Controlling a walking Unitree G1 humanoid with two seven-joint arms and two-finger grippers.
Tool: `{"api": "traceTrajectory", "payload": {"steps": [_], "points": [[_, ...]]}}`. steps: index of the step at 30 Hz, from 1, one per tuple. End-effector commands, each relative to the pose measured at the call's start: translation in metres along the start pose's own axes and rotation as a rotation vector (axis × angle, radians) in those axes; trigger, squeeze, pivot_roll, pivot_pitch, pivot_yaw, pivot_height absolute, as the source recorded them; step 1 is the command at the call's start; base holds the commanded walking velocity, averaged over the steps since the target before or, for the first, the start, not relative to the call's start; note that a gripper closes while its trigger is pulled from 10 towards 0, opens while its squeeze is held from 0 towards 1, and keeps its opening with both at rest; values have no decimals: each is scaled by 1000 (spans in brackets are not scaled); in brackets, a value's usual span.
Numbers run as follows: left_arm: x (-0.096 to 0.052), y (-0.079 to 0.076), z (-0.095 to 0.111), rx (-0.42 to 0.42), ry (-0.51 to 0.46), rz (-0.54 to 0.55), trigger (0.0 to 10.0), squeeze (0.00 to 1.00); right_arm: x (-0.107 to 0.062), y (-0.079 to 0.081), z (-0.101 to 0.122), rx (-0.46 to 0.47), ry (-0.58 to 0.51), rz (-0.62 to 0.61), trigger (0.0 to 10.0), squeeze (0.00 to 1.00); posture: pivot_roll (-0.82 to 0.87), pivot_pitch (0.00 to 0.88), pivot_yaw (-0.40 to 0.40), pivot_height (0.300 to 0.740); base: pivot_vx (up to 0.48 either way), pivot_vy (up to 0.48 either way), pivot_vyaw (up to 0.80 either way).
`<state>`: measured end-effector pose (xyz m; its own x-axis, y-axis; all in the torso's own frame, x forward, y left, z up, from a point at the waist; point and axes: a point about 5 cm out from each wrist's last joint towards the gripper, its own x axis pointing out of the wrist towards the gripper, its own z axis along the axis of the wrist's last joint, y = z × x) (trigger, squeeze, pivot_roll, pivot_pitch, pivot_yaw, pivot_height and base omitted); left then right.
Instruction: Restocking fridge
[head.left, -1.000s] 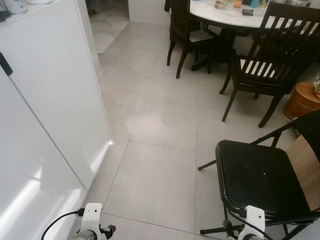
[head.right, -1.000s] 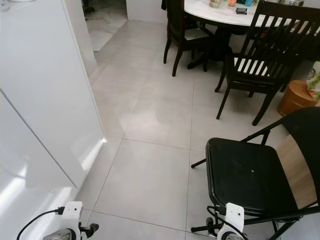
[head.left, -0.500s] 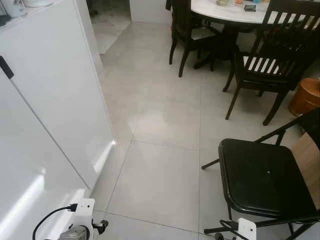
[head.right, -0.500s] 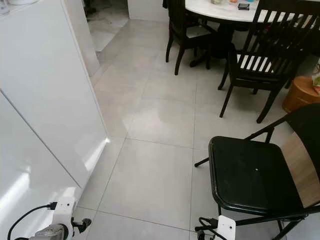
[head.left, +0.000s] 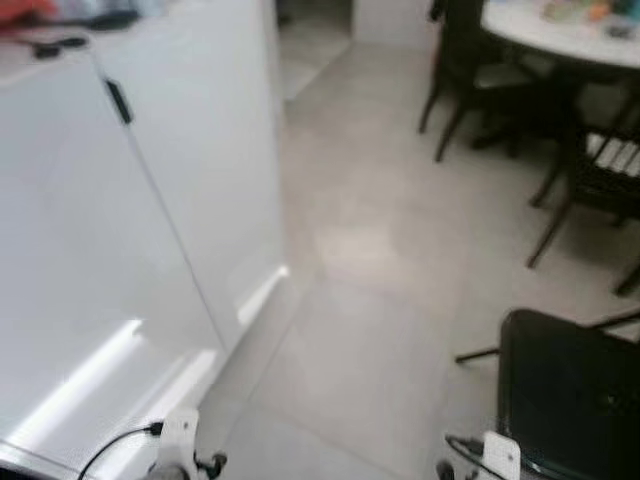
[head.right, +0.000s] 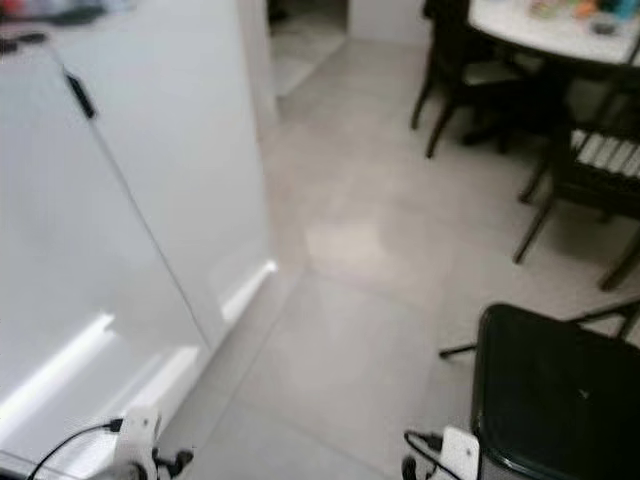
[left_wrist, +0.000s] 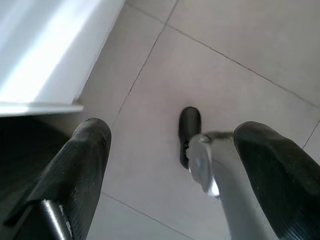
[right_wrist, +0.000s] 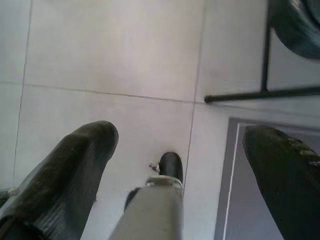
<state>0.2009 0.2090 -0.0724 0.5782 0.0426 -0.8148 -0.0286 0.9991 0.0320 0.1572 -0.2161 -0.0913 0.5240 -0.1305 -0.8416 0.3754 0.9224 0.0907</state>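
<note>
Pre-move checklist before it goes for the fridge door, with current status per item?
1. Left gripper free: ok, fingers spread with nothing between them, hanging over the floor tiles.
2. Right gripper free: ok, fingers apart, nothing held.
3. Fridge door handle located: not ok, the short black bar near the top of the white door is a cabinet handle, and the head views are blurred.
4. Door state: unclear, the fridge door can't be made out.
5. Swing room on the right: not ok, a black folding chair stands close on the robot's right.
6. Item to restock in hand: not ok, neither gripper carries anything.
</note>
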Motion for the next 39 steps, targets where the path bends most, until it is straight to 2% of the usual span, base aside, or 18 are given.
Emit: {"api": "traceTrajectory", "payload": {"steps": [1, 7, 12, 14, 16, 17, 20, 26, 28, 32, 35, 39], "points": [[-1, 5, -4, 4, 18, 20, 10000, 0, 0, 3, 1, 2, -5, 12, 10000, 0, 26, 0, -7, 740, 0, 0, 800], [-1, 6, -4, -6, 18, 21, 10000, 0, 0, 2, 0, -7, -1, 13, 10000, 0, 28, 0, -9, 740, 0, 0, 800], [-1, 6, -5, 20, 28, 21, 10000, 0, 0, 2, 0, -16, 0, 16, 10000, 0, 28, 0, -7, 740, 0, 0, 800], [-1, 5, -5, 25, 28, 19, 10000, 0, 1, 7, 0, -58, 3, 42, 10000, 0, 35, 0, -3, 740, 0, 0, 800], [-1, 5, -4, 43, 24, 17, 10000, 0, 1, 14, 0, -164, 8, 89, 10000, 0, 44, 0, -7, 740, 0, 0, 800], [-1, 5, -3, 54, 24, 16, 10000, 0, 1, 14, 0, -177, 9, 96, 10000, 0, 46, 0, -9, 740, 0, 0, 800], [-1, 3, -3, 91, 25, 3, 10000, 0, 1, 10, 6, -160, 0, 85, 10000, 0, 44, 4, -17, 740, 0, 0, 800], [-1, 3, -4, 57, 27, 16, 10000, 0, 2, 8, 9, -185, -3, 91, 10000, 0, 26, 21, -28, 740, 0, 0, 800], [-1, 2, -7, 41, 37, 27, 10000, 0, 2, 3, 13, -125, -14, 52, 10000, 0, 20, 31, -27, 740, 0, 0, 800], [-1, 1, -8, 36, 38, 27, 10000, 0, 2, 1, 13, -70, -16, 34, 10000, 0, 24, 39, -27, 740, 0, 0, 800], [-1, 1, -8, 21, 38, 27, 10000, 0, 2, 8, 6, 7, 16, 66, 10000, 0, 27, 40, -31, 740, 0, 0, 667], [-1, 2, -8, 17, 38, 28, 10000, 0, 2, 11, 5, 65, 22, 57, 10000, 0, 28, 41, -33, 740, 0, 0, 0]]}}
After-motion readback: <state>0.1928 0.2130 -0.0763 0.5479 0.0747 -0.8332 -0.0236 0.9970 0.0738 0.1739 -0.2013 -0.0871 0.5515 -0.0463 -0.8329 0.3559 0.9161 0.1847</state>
